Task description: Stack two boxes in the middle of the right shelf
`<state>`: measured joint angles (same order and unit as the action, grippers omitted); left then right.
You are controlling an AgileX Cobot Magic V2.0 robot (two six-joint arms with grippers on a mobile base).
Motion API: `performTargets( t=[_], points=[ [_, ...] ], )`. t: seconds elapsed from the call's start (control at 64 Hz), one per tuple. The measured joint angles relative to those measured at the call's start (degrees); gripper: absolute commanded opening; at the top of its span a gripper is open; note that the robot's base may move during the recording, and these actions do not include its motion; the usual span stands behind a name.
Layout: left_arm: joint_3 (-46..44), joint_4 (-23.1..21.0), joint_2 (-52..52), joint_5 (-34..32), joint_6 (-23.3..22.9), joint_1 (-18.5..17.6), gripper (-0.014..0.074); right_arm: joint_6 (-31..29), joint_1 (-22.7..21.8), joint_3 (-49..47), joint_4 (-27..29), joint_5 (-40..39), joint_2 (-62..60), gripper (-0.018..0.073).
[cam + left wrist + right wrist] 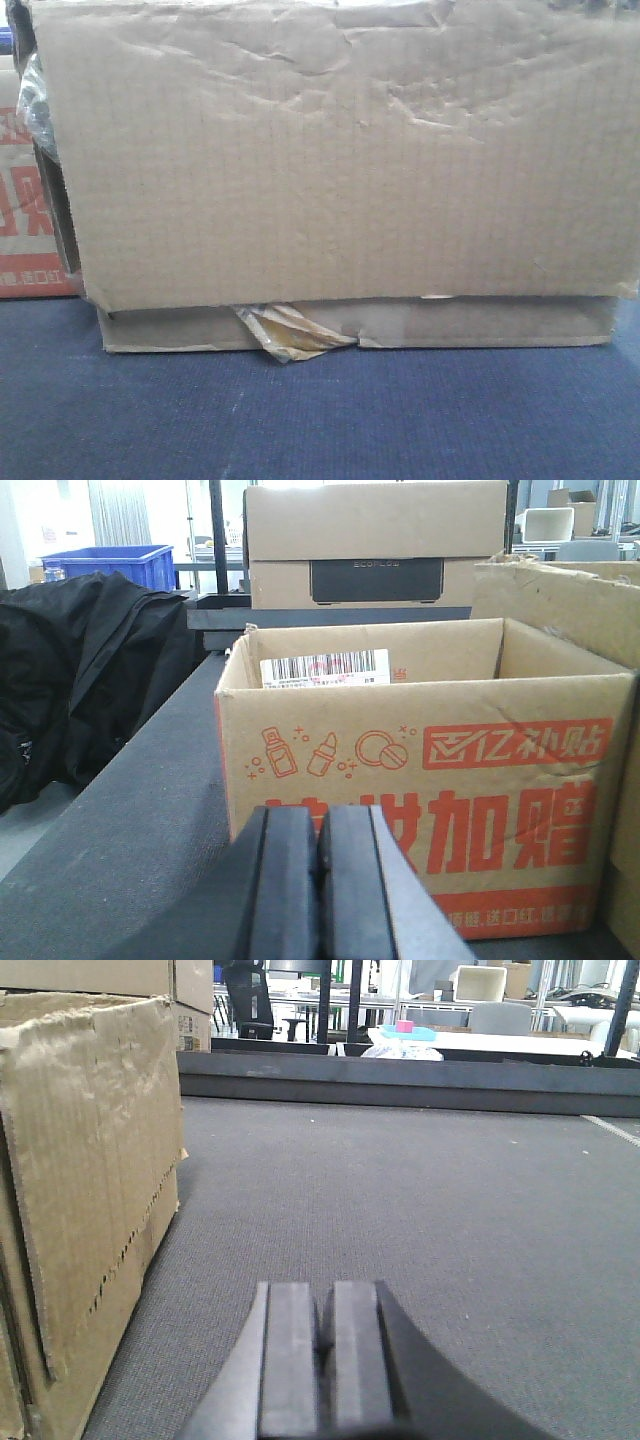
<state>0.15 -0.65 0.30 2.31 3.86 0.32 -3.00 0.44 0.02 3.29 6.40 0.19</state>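
Front view: the tall box filled the frame and sat on the flat box, whose tape scrap poked out at lower centre. Both rested on the bench, already stacked, which I judged would let you move the pair in one lift. The shelf showed in no view, so placing was not yet done. The red-print box stood at far left, just beside the stack; steer clear of it. Your left pincer, at bottom centre of its view, was pressed together and empty, facing that printed box. Your right pincer was likewise pressed together and empty, low over bare bench. Both seemed parked at the stack's flanks, probably to squeeze it between the arms.
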Motion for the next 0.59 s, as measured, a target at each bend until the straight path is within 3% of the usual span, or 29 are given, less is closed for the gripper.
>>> performTargets(
  t=[0.594],
  points=[
    [0.00, 0.00, 0.00, -1.79, 0.00, 0.00, -0.0111, 0.00, 0.00, 0.00, 0.00, 0.00, 0.00, -0.0162]
  ],
)
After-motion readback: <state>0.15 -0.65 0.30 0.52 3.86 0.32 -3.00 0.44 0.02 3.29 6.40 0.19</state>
